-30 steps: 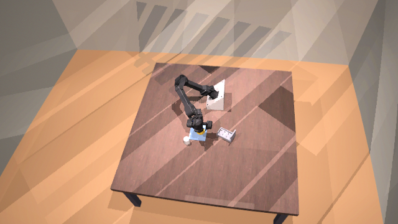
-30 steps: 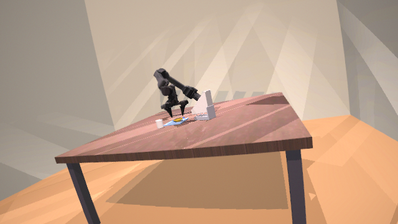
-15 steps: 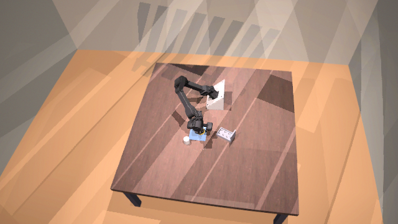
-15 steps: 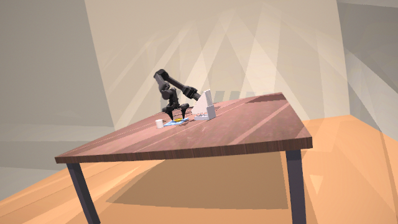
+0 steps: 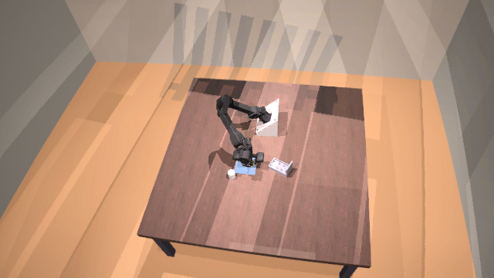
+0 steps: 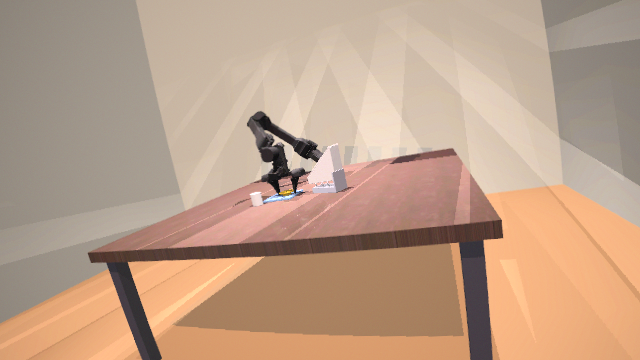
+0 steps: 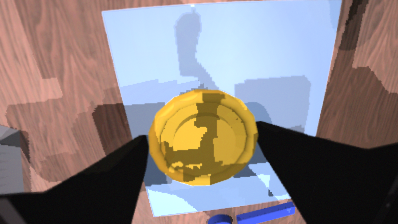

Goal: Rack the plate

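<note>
Tool point(image 7: 202, 145) astride plate point(image 7: 202, 137), wrist-view only.

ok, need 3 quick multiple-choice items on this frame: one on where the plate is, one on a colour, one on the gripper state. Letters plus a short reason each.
1. Where does the plate lie?
A. On the light blue mat
B. In the dish rack
C. Inside the white cup

2. What colour is the plate?
A. Red
B. Yellow
C. Green

3. How does the gripper stand?
A. Shut on the plate and lifted
B. Open, one finger on each side of the plate
C. Shut on the blue spoon

Answers:
1 A: the wrist view shows the plate flat on the mat, with the rack off to the side in the top view.
2 B: it is plainly yellow against the blue mat.
3 B: the dark fingers flank the plate's rim without clamping it, and the plate is flat on the mat.
</note>
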Controlling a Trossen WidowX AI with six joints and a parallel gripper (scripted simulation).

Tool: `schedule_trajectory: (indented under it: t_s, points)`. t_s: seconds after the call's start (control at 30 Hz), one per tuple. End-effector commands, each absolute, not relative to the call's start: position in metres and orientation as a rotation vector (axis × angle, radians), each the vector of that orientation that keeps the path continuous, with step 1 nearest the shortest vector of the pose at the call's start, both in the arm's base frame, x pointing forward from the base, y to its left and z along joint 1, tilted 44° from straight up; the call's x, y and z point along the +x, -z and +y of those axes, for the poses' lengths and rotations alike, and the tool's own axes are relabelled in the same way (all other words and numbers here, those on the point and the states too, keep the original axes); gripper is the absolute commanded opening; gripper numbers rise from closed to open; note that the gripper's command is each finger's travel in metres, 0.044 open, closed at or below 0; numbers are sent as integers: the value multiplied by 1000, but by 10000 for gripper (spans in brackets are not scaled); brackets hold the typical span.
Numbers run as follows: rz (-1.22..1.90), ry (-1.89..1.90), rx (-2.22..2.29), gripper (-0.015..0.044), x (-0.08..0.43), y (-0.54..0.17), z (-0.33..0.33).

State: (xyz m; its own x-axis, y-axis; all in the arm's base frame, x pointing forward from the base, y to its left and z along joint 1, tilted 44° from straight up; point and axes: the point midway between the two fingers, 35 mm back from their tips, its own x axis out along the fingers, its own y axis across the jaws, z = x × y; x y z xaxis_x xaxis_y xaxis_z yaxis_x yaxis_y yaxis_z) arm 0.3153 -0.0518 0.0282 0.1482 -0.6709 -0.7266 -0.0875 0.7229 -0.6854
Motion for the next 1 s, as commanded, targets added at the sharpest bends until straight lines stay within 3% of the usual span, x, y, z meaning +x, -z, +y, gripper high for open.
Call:
schedule_trajectory:
  t_s: [0.0,0.23,0.6,0.97]
  points:
    - [1379,471,-691,330,316,-28,-52]
    - [1379,471,-691,283,316,-28,-52]
    - [1381,457,-681,0,319,-55,-19]
    - [1385,451,-677,0,316,-93,21]
